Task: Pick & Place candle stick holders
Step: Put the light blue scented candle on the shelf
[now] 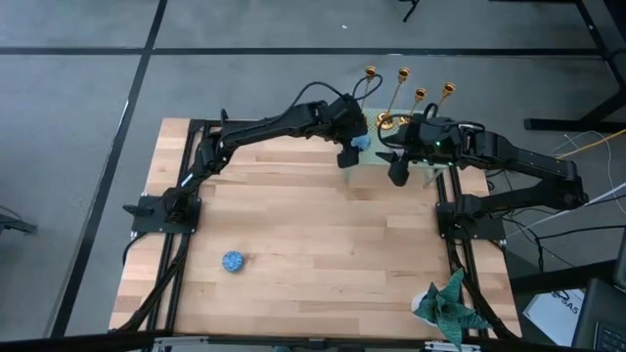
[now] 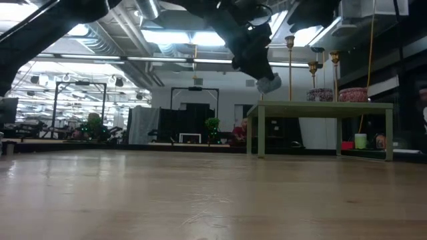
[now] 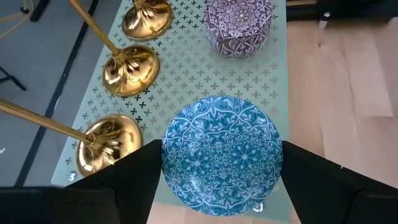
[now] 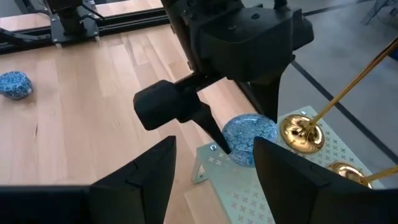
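Observation:
Four gold candle stick holders [image 1: 403,78] stand by their round bases on a small pale green perforated table [image 2: 320,107] at the wood table's far right. Three bases show in the left wrist view [image 3: 130,70], two in the right wrist view [image 4: 301,134]. My left gripper [image 1: 354,147] is over that small table's near end, shut on a blue patterned round piece [image 3: 221,152], right beside the nearest gold base [image 3: 106,143]. My right gripper [image 4: 214,180] is open and empty, just beside the left one, on the near side of the small table [image 1: 396,171]. My left gripper pinches the blue round piece by its two opposite sides [image 3: 168,155] between its two fingers, coming from above and slanting down. In the low view the piece [image 2: 269,84] hangs at the fingertips a little above the green table's top.
A maroon patterned tin [image 3: 239,25] stands on the green table beyond the blue piece. A blue patterned round tin lies on the wood table at the near left, and a green crumpled thing [image 1: 450,308] at the near right corner. The middle of the wood table is bare.

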You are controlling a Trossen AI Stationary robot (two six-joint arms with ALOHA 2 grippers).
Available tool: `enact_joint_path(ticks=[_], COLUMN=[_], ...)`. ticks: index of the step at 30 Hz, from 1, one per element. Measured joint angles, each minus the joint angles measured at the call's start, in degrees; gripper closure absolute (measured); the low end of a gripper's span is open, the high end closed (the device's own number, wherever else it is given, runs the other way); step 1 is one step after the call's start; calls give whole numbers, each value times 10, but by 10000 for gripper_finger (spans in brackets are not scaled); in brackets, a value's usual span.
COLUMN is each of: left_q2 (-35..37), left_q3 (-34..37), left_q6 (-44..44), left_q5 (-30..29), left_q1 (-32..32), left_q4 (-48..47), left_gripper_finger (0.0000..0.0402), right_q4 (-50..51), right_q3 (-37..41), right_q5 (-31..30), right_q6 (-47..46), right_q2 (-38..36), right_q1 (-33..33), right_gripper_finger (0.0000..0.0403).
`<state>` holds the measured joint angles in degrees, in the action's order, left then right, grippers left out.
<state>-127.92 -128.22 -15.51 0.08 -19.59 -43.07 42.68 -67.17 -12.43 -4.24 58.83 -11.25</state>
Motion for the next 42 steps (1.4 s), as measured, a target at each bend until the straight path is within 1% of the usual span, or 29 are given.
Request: enact_joint_path(ticks=[9,14,20,23,32,37,40,42], left_q2=[-26,-24,-22,-22,-22,-22,-22,-7], left_q3=[1,1,1,1,0,-30,-66,-62], left_q6=[1,4,32,31,28,15,2,-9], left_q5=[0,-1,-3,-4,-5,-14,-33,-52], left_q1=[5,5,5,5,4,4,4,4], left_q4=[10,14,17,17,17,1,-34,-37], left_gripper_finger=[106,106,105,97,57,50,53,55], right_q4=[-2,-4,-4,-4,-4,-4,-4,-5], right_q3=[0,0,0,0,0,0,0,0], right_q5=[0,0,0,0,0,0,0,0], right_q6=[-32,-44,-48,-48,-60,-63,-72,-73], right_q2=[9,11,11,11,11,11,15,20], right_q1=[0,0,0,0,0,0,0,0], right_gripper_finger=[185,185,185,185,185,185,185,185])
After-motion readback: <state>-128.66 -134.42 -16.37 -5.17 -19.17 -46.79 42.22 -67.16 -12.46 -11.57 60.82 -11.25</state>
